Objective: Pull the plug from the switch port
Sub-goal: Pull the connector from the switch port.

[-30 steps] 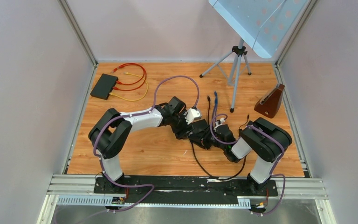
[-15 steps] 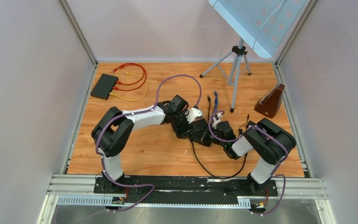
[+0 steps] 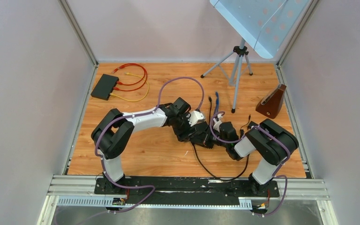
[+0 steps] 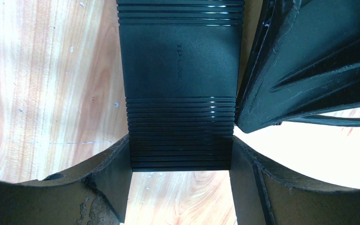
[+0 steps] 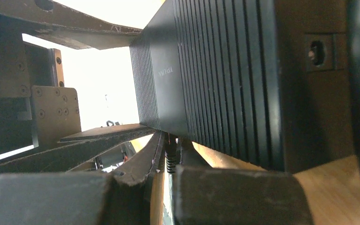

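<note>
Quick status from my end. The left end effector [image 4: 180,154] is clamped at medium width across one end of the black ribbed plastic switch box [image 4: 180,70], fingers flat against both sides. My read is that it's only there as an anchor, so the box doesn't slide across the wooden desk [image 3: 159,154] when the other arm tugs.

The right end effector [image 5: 168,152] is pinched nearly closed, and in the right wrist view I can see the ribbed boot of the black plug [image 5: 170,164] between its fingers. The plug sits at the switch's edge, and it looks seated, though the port itself is hidden from me. The black cable [image 3: 201,164] loops off toward the near edge with plenty of slack, so it shouldn't fight the pull.

Room-wise, both wrists are packed close together mid-desk, so I'd pull back toward the right arm's own base, where the wood is open. Behind the right wrist, a foot of the grey tripod [image 3: 236,70] and some loose cable ends [image 3: 215,101] sit near. I'd avoid drifting that way.
</note>
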Available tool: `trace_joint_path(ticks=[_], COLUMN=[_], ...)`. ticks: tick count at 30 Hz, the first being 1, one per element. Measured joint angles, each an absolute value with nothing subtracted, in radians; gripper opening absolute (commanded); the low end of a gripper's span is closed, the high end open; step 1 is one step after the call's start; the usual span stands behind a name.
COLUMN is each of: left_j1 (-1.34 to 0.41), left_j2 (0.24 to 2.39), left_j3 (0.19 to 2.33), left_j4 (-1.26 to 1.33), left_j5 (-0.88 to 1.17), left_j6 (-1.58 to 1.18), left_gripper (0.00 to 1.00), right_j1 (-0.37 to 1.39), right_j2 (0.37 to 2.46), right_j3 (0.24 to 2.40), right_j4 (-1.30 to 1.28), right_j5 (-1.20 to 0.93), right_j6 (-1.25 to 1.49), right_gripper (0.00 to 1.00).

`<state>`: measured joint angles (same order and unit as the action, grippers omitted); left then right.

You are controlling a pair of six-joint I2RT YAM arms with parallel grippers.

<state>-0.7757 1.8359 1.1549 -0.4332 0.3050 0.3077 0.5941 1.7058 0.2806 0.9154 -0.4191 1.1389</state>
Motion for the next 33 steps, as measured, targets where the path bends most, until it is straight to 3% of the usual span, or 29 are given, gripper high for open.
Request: trace_joint_path(ticks=[14,16,22,25,33], left_j1=[-0.745,-0.744,-0.744,-0.742,-0.738], left_j2=[1.812,1.812,1.806,1.792,1.738], left_j3=[1.125,1.125,1.116,1.098,1.056], left_j4=[-0.419,-0.419,-0.416,-0.424,-0.475], left_j5=[0.241,0.239,0.248,0.25,0.228], left_j6=[0.285,0.286,0.298,0.302,0.291], left_gripper=[0.6,0.62,0.82,0.95,1.0], right_j1=[0.565,0.565,0.566,0.566,0.566], right_j2=[1.849,1.838,1.657,1.511,1.252], right_j3=[0.163,0.158,0.192,0.246,0.353], right_j4=[1.193,1.184,0.896,0.664,0.209], right_j5=[-0.579,-0.579,-0.528,-0.445,-0.292], right_j6=[1.278,1.275,1.205,1.125,0.906], right_gripper=[0.0,0.04,0.31,0.5,0.53])
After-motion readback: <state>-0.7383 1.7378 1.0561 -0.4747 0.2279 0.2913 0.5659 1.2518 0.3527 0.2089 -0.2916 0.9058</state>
